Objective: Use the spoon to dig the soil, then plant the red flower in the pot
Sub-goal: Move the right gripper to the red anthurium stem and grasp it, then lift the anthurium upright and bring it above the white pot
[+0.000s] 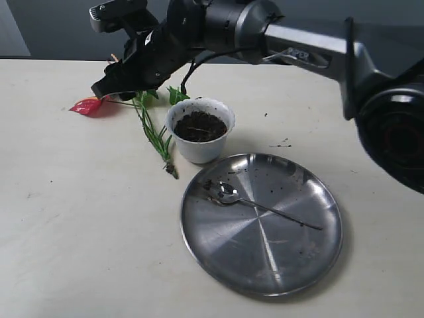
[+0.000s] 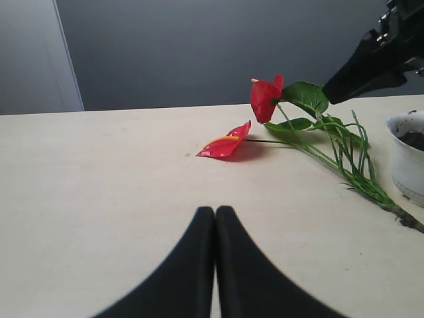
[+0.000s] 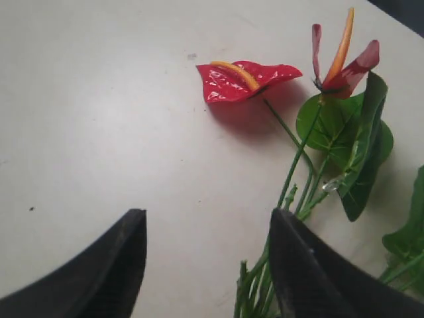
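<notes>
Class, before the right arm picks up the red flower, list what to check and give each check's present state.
1. Right gripper open above the stems: ok.
2. Red flower lying free on the table, beside the pot: ok.
3. Soil dug into a hole: cannot tell.
4. Spoon parked on the steel plate, out of the way: ok.
5. Left gripper shut, clear of the flower: ok.

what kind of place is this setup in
Probably a lab tabletop staged for a robot planting test: a bare pale table against a plain grey wall, holding only the pot, red flower and steel plate.
</notes>
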`<state>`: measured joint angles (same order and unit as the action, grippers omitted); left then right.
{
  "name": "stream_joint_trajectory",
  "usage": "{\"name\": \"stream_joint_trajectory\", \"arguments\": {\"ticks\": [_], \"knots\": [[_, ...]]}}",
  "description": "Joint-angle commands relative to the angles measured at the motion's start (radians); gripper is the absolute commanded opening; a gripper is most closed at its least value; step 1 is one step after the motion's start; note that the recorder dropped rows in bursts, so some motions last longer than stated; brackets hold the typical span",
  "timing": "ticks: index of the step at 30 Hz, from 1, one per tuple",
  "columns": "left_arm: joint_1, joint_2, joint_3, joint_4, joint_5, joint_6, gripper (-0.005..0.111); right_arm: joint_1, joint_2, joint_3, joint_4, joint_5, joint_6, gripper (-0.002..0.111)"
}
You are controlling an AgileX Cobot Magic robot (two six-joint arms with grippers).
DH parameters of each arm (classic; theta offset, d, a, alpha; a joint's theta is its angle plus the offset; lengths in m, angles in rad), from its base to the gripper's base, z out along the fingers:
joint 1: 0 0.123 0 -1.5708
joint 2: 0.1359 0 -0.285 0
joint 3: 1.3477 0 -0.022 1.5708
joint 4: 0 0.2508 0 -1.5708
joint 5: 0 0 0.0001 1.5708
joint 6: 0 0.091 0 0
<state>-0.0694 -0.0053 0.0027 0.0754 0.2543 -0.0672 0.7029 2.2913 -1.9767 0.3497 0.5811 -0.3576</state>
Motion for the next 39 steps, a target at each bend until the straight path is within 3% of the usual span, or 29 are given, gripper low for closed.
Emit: {"name": "stream_joint_trajectory", "arguments": {"ticks": [1,22,30,39], "knots": [[-0.004,0.005,-0.003,-0.003,-0.009,-0.001,0.002,-0.004,0.075,-0.087,-0.161,0.009,0.154,0.054],[-0.004,0.005,-0.003,-0.003,-0.009,-0.001,0.002,-0.004,0.21,-0.145,-0.185,0.011,0.18,0.054],[-0.004,0.005,-0.003,-0.003,-0.009,-0.001,0.002,-0.004,0.226,-0.152,-0.181,0.014,0.199,0.029],[-0.004,0.005,-0.003,-0.003,-0.009,-0.001,0.002,-0.004,0.226,-0.152,-0.081,0.037,0.2,0.016]]}}
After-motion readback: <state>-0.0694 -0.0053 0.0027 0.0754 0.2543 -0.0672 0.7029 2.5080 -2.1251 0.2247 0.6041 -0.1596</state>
